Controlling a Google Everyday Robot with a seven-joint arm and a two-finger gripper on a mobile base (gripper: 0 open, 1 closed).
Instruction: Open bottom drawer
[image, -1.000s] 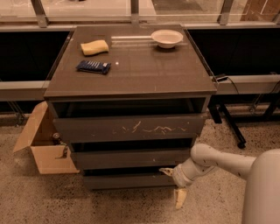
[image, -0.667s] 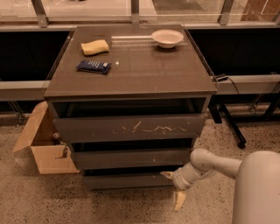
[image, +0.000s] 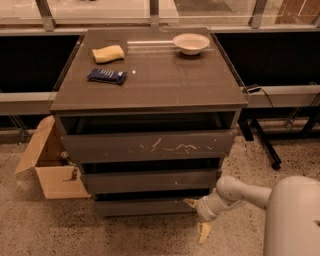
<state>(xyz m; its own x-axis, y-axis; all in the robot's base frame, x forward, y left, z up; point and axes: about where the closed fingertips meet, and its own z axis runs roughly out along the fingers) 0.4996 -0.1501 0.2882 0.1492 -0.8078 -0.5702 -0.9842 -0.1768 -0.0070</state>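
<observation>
The bottom drawer (image: 145, 206) is the lowest, slimmest dark grey-brown front of the cabinet, and it sits nearly flush under the middle drawer (image: 150, 181). My gripper (image: 197, 217) is at the drawer's right end, low near the floor. Its fingers are spread: the upper yellowish fingertip (image: 190, 202) touches or nearly touches the right end of the drawer front, and the lower one (image: 204, 232) points down at the floor. It holds nothing. My white arm (image: 235, 192) reaches in from the right.
The large top drawer (image: 150, 146) with white scratches juts out slightly. On the cabinet top (image: 165, 80) lie a yellow sponge (image: 108, 53), a blue packet (image: 106, 76) and a white bowl (image: 190, 43). An open cardboard box (image: 47, 167) stands on the floor at left. A black stand leg (image: 260, 142) is at right.
My robot body has come further into view at the lower right. The gripper stays at the bottom drawer's right end; the drawer has not visibly moved.
</observation>
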